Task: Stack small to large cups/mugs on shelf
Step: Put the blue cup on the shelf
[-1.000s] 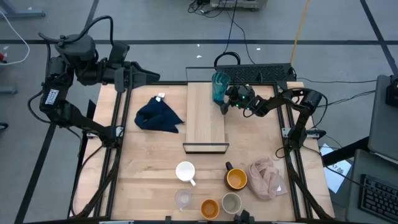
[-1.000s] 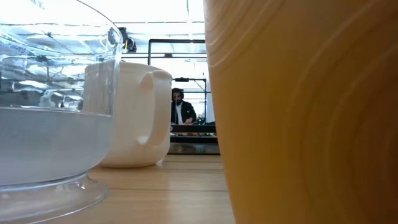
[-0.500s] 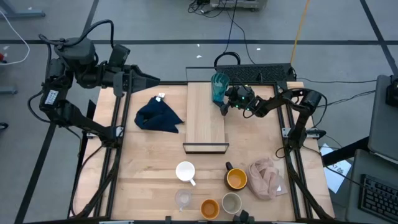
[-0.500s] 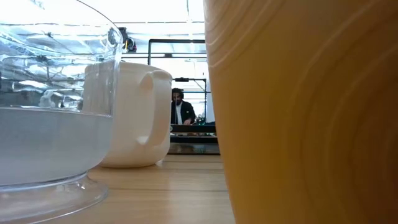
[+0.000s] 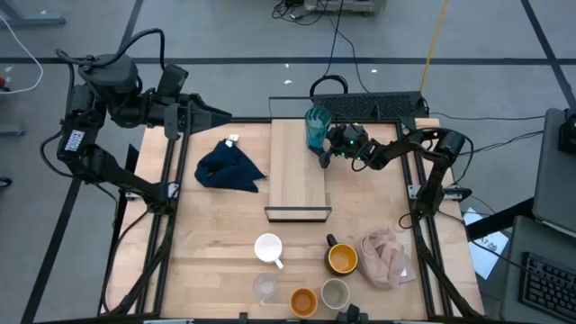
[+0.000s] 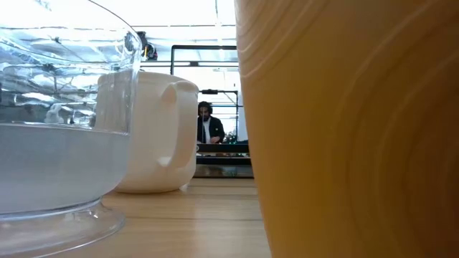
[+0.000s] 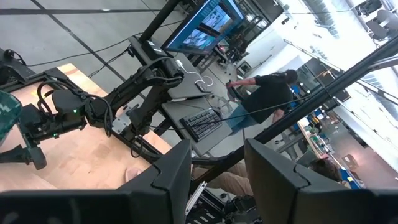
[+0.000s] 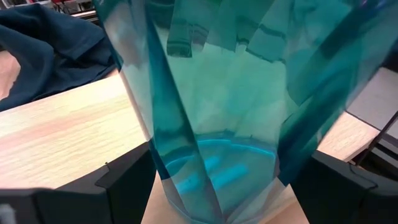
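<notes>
Nothing on the tabletop has shifted in the last second — only the left arm moved slightly early on and has sat static since.

Right gripper is at the far end of the shelf, fingers on either side of the tumbler, near its base. Wrist view shows the pads close against the teal walls, but actual contact can't be confirmed, so grip state is unclear. Tumbler stands upright on the shelf's far right corner.

Left gripper hangs over the tabletop's far left edge, fingers spread with a clear gap, holding nothing.

Shelf runs from the far edge toward the middle of the tabletop, dark edge facing the near side. Apart from the tumbler it carries nothing.

Other five vessels sit in a cluster by the near edge:
- white mug, handle pointing toward the near edge
- black mug, to the right of the white one
- glass, orange cup, grey cup in a row along the near edge

Pink cloth lies crumpled just beside the black mug, toward the right edge. Navy cloth is bunched left of the shelf.

Low view — a person sits far back in the room.
</notes>
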`<state>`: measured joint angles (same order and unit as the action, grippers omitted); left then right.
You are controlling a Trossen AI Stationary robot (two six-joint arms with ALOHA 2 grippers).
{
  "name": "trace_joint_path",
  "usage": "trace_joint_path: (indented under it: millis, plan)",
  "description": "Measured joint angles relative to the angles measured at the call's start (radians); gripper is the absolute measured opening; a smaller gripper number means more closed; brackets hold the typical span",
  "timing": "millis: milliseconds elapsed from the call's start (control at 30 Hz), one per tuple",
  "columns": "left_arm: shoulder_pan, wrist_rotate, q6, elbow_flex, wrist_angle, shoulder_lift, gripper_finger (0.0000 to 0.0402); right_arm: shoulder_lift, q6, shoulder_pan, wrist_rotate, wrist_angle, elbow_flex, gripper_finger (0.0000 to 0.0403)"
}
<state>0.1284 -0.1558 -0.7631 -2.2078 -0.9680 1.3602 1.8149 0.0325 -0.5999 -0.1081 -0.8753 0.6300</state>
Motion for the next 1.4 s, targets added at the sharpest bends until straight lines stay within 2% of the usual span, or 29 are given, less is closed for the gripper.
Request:
trace_joint_path:
  millis: [500, 633, 767, 1000, 1400]
  plan:
    - [0.0, 0.0, 0.0, 0.0, 0.0, 0.0, 0.015, 0.0, -0.1, 0.035, -0.003, -0.011, 0.0, 0.0318]
    - [0.0, 0.0, 0.0, 0.0, 0.0, 0.0, 0.015, 0.001, -0.126, 0.035, -0.054, -0.017, -0.001, 0.0319]
    - [0.0, 0.001, 0.0, 0.0, 0.0, 0.0, 0.015, 0.001, -0.124, 0.03, -0.057, -0.006, -0.001, 0.0336]
    - [0.0, 0.001, 0.0, 0.0, 0.0, 0.0, 0.015, 0.002, -0.115, 0.015, -0.055, 0.009, -0.002, 0.0393]
    - [0.0, 0.001, 0.002, 0.0, 0.0, 0.0, 0.015, -0.008, -0.109, 0.004, -0.055, 0.094, 0.002, 0.0392]
